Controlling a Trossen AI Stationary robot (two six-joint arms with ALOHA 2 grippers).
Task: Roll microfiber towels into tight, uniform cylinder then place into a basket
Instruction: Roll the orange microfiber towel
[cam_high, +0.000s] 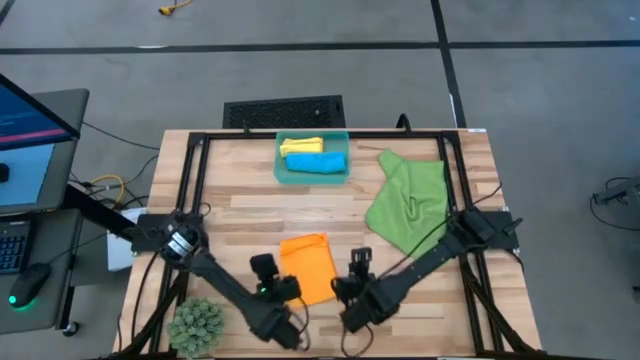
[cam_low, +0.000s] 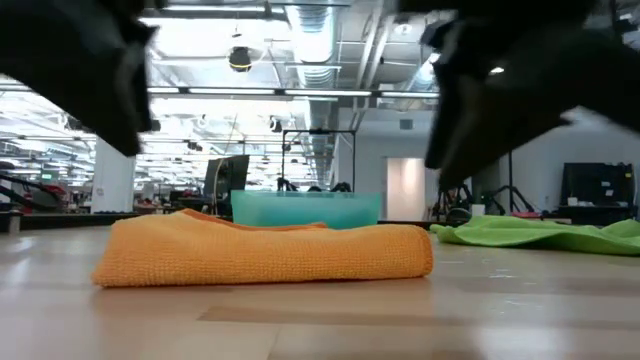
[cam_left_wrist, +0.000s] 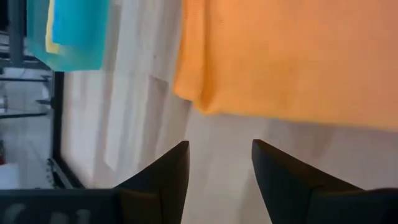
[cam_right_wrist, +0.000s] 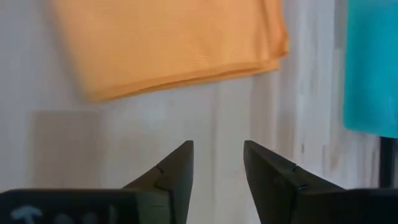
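I am at the start of the orange towel: it lies folded flat near the table's front edge, not yet rolled. The yellow towel and blue towel already sit rolled in the basket at the back edge, and the green towel lies loose toward the right edge. Next, I judge, both grippers must pinch the orange towel's near edge and roll it tight. Both arms angle in low from the sides; the left gripper and right gripper hover just short of the towel's left and right sides, fingers parted and empty.
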